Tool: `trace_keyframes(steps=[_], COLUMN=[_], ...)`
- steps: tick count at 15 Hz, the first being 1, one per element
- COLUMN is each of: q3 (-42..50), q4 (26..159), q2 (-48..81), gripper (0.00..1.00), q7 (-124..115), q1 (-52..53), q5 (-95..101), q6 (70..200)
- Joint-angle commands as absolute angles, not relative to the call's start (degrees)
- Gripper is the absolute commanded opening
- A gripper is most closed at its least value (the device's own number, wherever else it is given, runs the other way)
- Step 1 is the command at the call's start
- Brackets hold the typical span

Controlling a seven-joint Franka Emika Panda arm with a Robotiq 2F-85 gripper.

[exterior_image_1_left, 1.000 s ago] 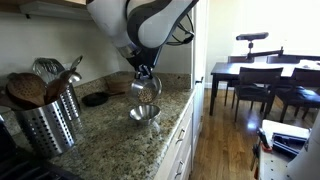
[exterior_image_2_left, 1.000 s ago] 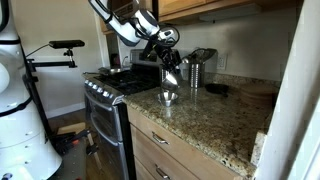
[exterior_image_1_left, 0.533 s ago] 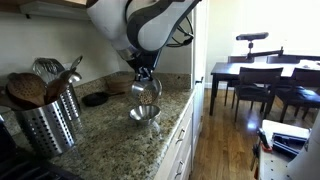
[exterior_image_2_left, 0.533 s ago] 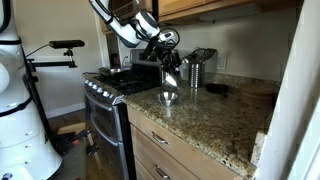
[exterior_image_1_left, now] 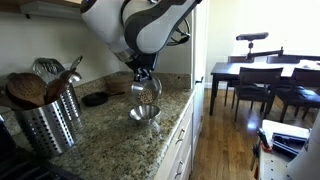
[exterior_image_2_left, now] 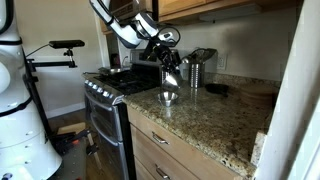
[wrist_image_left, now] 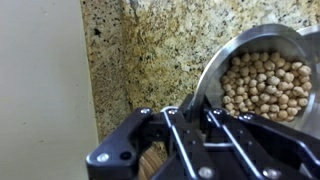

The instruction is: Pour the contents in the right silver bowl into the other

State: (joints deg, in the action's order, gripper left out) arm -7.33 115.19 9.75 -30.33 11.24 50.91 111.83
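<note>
My gripper point(exterior_image_1_left: 143, 77) is shut on the rim of a silver bowl point(exterior_image_1_left: 145, 89) and holds it tilted above a second silver bowl point(exterior_image_1_left: 145, 113) that stands on the granite counter. Both exterior views show the held bowl point(exterior_image_2_left: 170, 78) directly over the lower bowl point(exterior_image_2_left: 168, 97). In the wrist view my gripper point(wrist_image_left: 190, 108) pinches the rim of the held bowl point(wrist_image_left: 215, 62), which is full of chickpeas point(wrist_image_left: 262, 85). The lower bowl shows partly at the right edge of the wrist view.
A metal utensil holder point(exterior_image_1_left: 45, 122) with wooden spoons stands at the counter's near left. A small dark dish point(exterior_image_1_left: 96, 99) lies behind the bowls. The counter edge point(exterior_image_1_left: 180, 118) drops to drawers. A stove point(exterior_image_2_left: 110, 90) adjoins the counter. A metal canister point(exterior_image_2_left: 195, 68) stands near the wall.
The arm has barely moved and the held bowl is still tilted over the lower bowl. Little else differs.
</note>
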Motion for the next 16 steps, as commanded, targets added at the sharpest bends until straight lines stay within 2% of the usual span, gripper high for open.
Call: trace_keyframes(steps=[1, 16], q3=[-7.95, -10.23], q4=[113.84, 114.13], q2=[9.75, 12.15], gripper=[0.06, 0.06], q7=[-31.71, -31.53], q1=[13.03, 14.37], q5=[54.88, 57.55], q6=[106.58, 104.72])
